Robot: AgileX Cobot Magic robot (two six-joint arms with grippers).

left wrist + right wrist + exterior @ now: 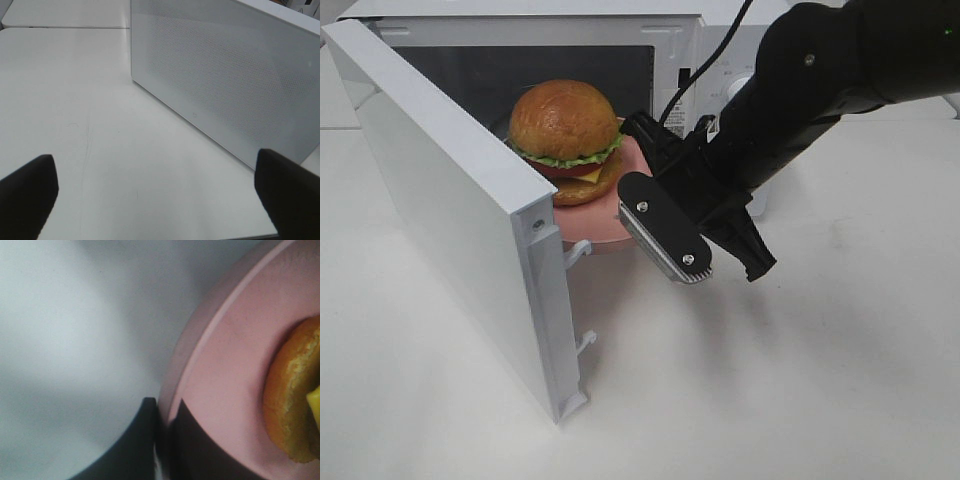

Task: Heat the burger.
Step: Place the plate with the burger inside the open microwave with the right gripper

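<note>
Right gripper (628, 200) is pinched shut on the rim of the pink plate (605, 228), seen from the high camera. Burger (565, 125) sits on that plate just past the fingertips, in the mouth of the white microwave (680, 40). Door (450, 210) stands open on the burger's far side from the gripper. Can't tell if the plate rests on the cavity floor.

Left wrist: left gripper (154, 165) spread wide, holding nothing. Table (75, 100) below it, microwave's dotted wall ahead.

Right wrist: fingers (135, 440) clamp the plate rim, burger's bottom bun further in.
</note>
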